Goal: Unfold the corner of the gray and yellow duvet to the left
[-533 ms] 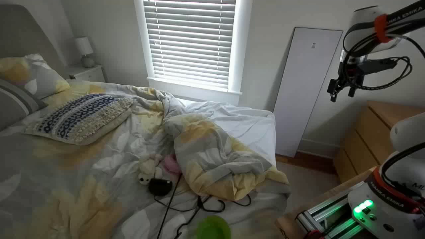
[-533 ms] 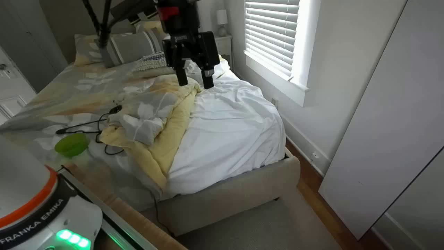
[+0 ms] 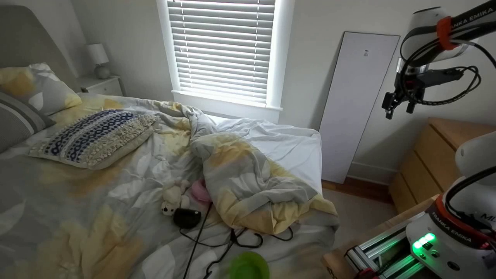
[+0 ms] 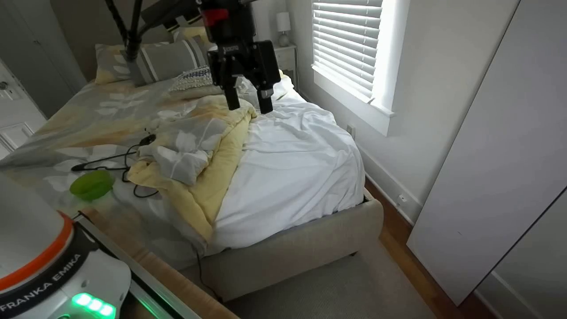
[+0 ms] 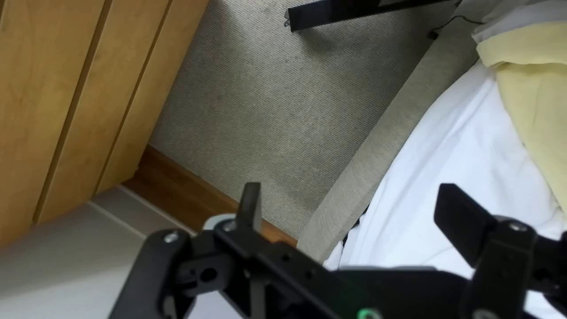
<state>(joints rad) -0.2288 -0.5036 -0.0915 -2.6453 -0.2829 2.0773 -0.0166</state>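
Robotiq gripper [image 5: 350, 195]: high in mid-air by the foot of the bed [image 4: 310, 239], pointing down, well apart from the duvet [image 3: 151, 170]
Fingers [image 5: 460, 217]: spread wide apart
Duvet: rumpled across bed, gray with yellow patches, visible in both exterior views
Duvet corner [image 3: 248, 182]: at foot end, folded back in a creased, bunched heap; pale yellow edge along the white sheet [image 4: 297, 168]
On top of duvet: plush toy [image 3: 174, 197] near the corner, green bowl [image 3: 249, 265], patterned pillow [image 3: 97, 139] toward headboard [image 3: 27, 42]
Wrist view: wooden dresser [image 5: 108, 97] at frame left, bed and sheet at frame right, carpet [image 5: 288, 97] between
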